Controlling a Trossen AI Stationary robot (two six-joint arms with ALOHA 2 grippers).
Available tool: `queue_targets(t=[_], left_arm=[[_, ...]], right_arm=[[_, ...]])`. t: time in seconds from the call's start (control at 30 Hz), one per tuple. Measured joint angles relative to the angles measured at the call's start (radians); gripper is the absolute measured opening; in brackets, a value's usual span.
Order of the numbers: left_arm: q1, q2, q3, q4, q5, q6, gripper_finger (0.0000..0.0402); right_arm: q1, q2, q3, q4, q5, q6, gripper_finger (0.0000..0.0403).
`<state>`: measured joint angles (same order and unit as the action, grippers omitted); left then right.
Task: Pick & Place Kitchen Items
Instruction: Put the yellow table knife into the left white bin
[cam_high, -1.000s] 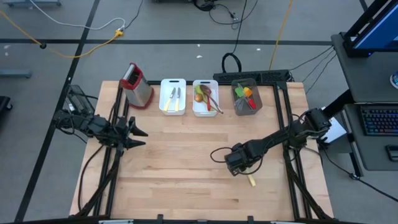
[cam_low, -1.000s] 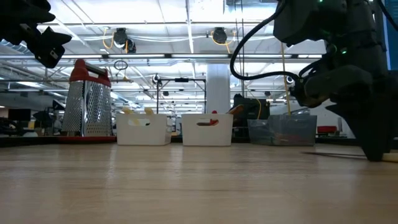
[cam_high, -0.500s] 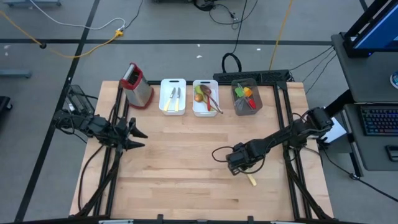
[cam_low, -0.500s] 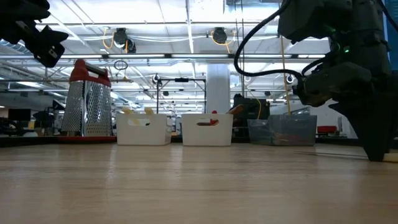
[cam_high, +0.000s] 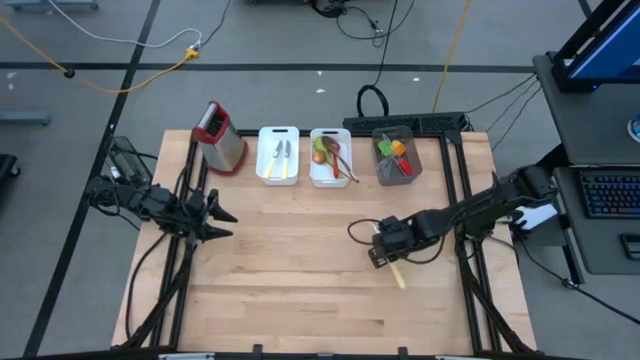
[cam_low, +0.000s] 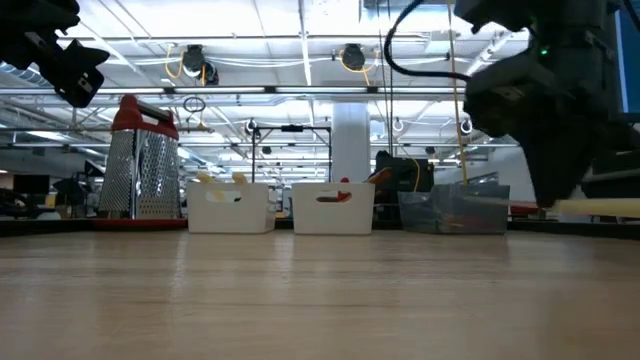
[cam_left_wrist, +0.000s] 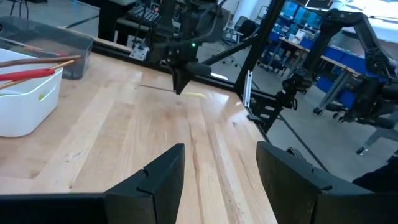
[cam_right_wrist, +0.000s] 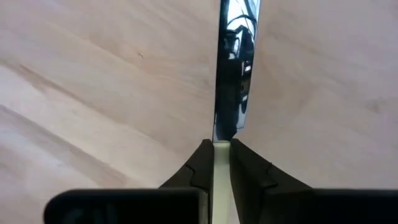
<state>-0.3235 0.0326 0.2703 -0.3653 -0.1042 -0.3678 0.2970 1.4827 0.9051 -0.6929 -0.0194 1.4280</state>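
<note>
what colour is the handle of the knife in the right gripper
Cream; the knife handle shows best in the high view.

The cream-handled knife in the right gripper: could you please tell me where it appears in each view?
High: cream-handled knife, right of centre.
Low: handle at right edge.
Left wrist: far, under the right gripper.
Right wrist: centre, blade pointing ahead.
Shared landmark: wooden table.

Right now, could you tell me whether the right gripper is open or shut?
Shut on the knife: in the right wrist view the right gripper has both fingers pressed against its cream handle, blade pointing forward.

Robotics lab: ceiling strip lights, cables.
</note>
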Motion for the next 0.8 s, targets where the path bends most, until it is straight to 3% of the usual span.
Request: queue_targets(t=[0.13, 0.5, 0.8], left_arm=[[0.000, 0.000, 0.000, 0.000, 0.000, -0.005, 0.0203], [0.000, 0.000, 0.000, -0.005, 0.008, -0.004, 0.0202], [0.000, 0.000, 0.000, -0.005, 0.028, -0.007, 0.0203]], right_arm=[[-0.014, -0.039, 0.000, 0.099, 0.020, -0.022, 0.0021], [-0.093, -0.049, 0.004, 0.837, 0.017, -0.269, 0.0021], [-0.187, -0.045, 0.003, 1.168, -0.067, -0.426, 0.0021]])
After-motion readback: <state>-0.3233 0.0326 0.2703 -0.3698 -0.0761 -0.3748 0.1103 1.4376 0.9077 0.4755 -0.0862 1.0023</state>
